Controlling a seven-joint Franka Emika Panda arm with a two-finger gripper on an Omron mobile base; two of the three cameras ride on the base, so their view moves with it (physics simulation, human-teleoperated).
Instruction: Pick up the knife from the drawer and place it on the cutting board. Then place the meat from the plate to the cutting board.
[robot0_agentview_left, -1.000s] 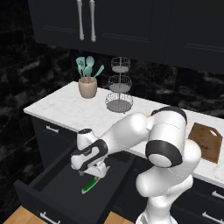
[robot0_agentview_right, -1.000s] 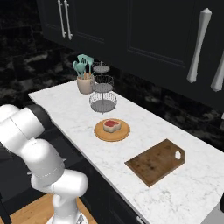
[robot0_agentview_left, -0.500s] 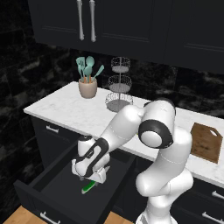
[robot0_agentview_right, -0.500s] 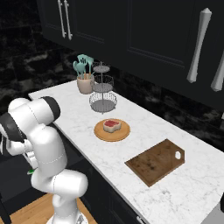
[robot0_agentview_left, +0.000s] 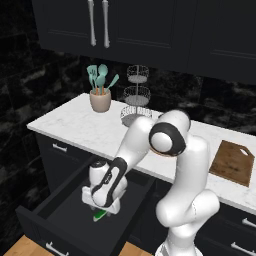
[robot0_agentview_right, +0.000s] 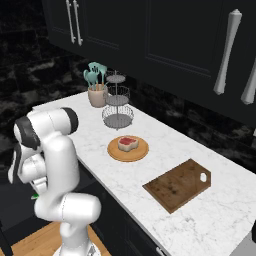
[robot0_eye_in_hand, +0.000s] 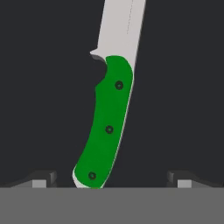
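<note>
The knife (robot0_eye_in_hand: 107, 127) lies flat on the floor of the open black drawer (robot0_agentview_left: 55, 202), its green handle towards me and its pale blade pointing away. My gripper (robot0_agentview_left: 102, 210) hangs low inside the drawer right over the knife (robot0_agentview_left: 101, 215). In the hand view my gripper (robot0_eye_in_hand: 111, 177) stands open, and the handle's end lies between the two wide-apart fingertips (robot0_eye_in_hand: 43, 177). The meat (robot0_agentview_right: 128, 143) sits on the round orange-tan plate (robot0_agentview_right: 114, 152) on the counter. The dark brown cutting board (robot0_agentview_right: 177, 184) lies bare to the plate's right, and it also lies at the counter's right end (robot0_agentview_left: 232, 162).
A crock of teal utensils (robot0_agentview_left: 100, 97) and a three-tier wire rack (robot0_agentview_left: 136, 102) stand at the back of the white marble counter (robot0_agentview_left: 80, 127). The drawer's walls leave open space around the hand. Dark upper cabinets hang above.
The arm has folded down further and the hand has sunk deeper into the drawer, closer over the knife. Things on the counter have not moved.
</note>
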